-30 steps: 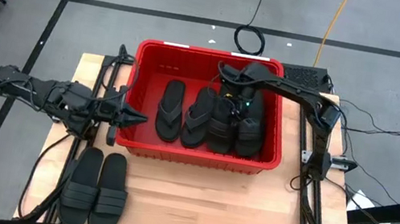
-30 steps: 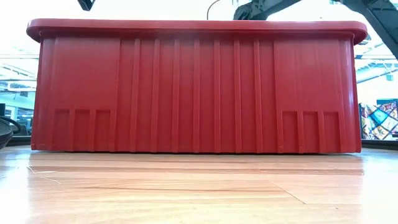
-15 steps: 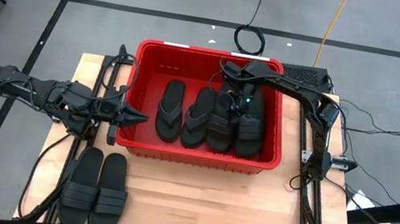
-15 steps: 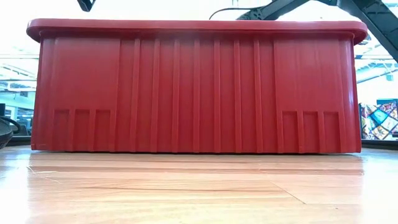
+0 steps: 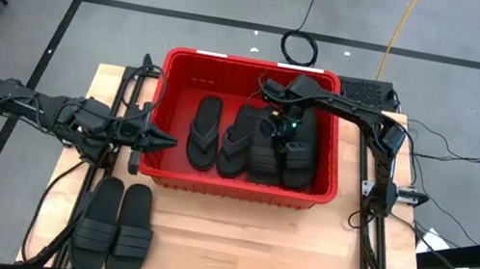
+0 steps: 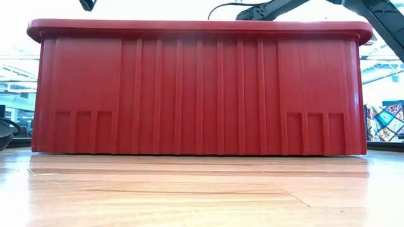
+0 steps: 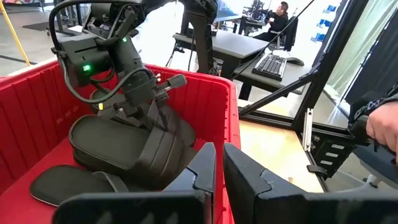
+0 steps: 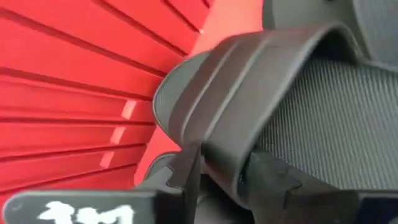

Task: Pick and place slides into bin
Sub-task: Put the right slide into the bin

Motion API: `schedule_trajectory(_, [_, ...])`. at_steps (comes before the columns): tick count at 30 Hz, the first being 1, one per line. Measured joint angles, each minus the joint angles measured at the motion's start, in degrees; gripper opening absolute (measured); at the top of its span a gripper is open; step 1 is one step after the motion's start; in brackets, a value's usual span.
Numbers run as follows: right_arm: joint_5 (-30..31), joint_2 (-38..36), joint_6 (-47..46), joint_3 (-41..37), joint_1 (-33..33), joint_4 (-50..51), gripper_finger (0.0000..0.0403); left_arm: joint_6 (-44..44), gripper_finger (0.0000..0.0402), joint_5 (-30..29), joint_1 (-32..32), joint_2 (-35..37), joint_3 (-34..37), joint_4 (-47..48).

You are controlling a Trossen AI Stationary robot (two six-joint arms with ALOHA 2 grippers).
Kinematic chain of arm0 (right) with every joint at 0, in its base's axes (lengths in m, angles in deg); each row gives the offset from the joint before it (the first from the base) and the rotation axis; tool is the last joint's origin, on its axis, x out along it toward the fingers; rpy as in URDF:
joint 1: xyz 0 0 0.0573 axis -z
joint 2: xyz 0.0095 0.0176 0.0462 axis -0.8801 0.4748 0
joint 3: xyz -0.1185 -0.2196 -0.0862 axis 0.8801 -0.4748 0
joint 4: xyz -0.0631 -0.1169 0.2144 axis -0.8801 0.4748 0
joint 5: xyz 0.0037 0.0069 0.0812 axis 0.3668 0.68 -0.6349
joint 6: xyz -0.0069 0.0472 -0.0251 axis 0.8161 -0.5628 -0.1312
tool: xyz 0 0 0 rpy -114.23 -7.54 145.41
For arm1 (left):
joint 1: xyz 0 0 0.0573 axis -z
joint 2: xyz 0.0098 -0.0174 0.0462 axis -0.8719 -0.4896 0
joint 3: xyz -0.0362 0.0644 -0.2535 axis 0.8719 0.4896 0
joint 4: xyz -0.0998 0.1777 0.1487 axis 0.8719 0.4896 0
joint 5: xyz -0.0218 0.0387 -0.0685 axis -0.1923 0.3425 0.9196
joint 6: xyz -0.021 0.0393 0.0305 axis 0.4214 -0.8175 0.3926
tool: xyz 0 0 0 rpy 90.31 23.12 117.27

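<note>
Now: release step | right gripper [image 5: 281,132] inside bin [image 5: 169,93], fingers astride a band-strap slide [image 8: 261,81], grip loosening (full release unclear) | left gripper [image 7: 219,168] shut, waiting at bin's left wall | next: two slides [image 5: 114,228] on table

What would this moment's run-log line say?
right gripper: in red bin, fingers around band slide's strap | left gripper: shut, at bin's left wall | two slides on table
</note>
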Motion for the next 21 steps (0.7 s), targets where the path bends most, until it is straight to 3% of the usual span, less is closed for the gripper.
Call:
schedule_trajectory(12, [4.44,-1.86,-14.95,0.02,0.24,-1.03,0.0117,-2.83,0.0026,-0.02,0.00,0.00,0.00,0.00])
schedule_trajectory(21, [4.48,-10.82,-28.90,0.00,0.93,-11.33,0.0120,-1.34,0.0026,-0.80,-0.91,0.00,0.00,0.11])
